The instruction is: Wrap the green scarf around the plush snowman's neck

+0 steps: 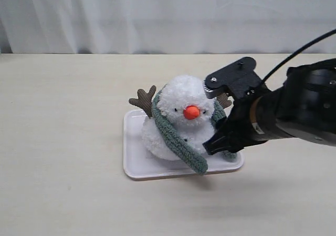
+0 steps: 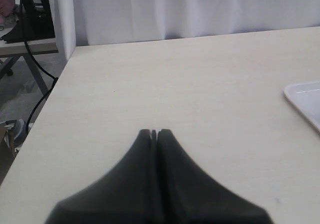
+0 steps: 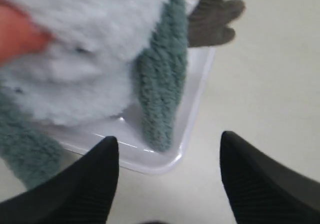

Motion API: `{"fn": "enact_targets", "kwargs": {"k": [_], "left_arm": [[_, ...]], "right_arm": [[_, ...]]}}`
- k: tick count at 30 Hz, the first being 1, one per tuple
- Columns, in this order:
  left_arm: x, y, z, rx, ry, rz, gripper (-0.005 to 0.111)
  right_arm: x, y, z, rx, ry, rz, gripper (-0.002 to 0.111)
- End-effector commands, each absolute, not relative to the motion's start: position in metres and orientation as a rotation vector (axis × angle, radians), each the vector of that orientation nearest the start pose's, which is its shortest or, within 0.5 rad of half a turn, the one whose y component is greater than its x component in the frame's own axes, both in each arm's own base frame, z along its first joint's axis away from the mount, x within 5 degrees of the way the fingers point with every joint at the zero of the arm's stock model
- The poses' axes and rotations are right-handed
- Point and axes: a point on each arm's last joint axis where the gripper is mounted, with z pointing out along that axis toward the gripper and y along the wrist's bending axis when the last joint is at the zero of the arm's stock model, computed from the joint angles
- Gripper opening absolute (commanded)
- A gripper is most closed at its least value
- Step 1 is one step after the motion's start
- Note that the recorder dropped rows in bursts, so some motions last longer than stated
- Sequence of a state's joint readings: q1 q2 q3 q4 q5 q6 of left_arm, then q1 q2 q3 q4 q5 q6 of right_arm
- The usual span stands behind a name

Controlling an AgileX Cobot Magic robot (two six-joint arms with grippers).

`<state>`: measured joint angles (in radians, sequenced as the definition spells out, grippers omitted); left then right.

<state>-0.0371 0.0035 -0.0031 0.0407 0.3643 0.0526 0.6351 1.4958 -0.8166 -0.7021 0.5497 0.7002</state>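
The plush snowman [image 1: 181,115] sits upright on a white tray [image 1: 135,165], facing front, orange nose showing. The green scarf [image 1: 181,144] is draped behind its head; one end hangs down its front to the tray's front edge, the other end [image 3: 161,92] hangs at its other side. The neck is covered by fluff and scarf. My right gripper [image 1: 214,144] hovers open by the tray's front right corner, nothing between its fingertips [image 3: 169,140], just short of the hanging scarf end. My left gripper [image 2: 154,132] is shut and empty over bare table, out of the exterior view.
The tray's corner [image 2: 305,102] lies off to one side of the left gripper. A white curtain [image 1: 168,15] backs the table. The table's far left edge [image 2: 55,89] drops to a floor with cables and a stand.
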Motion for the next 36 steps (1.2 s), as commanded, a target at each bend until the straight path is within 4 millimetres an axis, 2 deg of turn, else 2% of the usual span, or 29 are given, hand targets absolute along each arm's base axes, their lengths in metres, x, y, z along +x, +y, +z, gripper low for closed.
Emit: {"fn": "enact_targets", "kwargs": {"k": [1,4,11,20,27,29,36], "left_arm": [[0.053,-0.001,0.181,0.103,1.835,0.047,0.0],[0.053,-0.001,0.181,0.103,1.835,0.047,0.0],[0.053,-0.001,0.181,0.103,1.835,0.047,0.0],[0.053,-0.001,0.181,0.103,1.835,0.047,0.0],[0.053,-0.001,0.181,0.103,1.835,0.047,0.0],[0.053,-0.001,0.181,0.103,1.835,0.047,0.0],[0.053,-0.001,0.181,0.103,1.835,0.047,0.0]], "right_arm": [[0.25,0.115,0.197,-0.487,2.469,-0.114,0.062],[0.251,0.108,0.189,-0.48,2.431,-0.017,0.062],[0.251,0.119,0.186,-0.586,2.302,0.148,0.062],[0.258,0.123,0.152,-0.719,2.376,0.092,0.062],[0.269,0.127,0.136,-0.74,2.427,0.067,0.062],[0.269,0.127,0.135,-0.741,2.429,0.067,0.055],[0.267,0.124,0.145,-0.725,2.424,0.027,0.016]]}}
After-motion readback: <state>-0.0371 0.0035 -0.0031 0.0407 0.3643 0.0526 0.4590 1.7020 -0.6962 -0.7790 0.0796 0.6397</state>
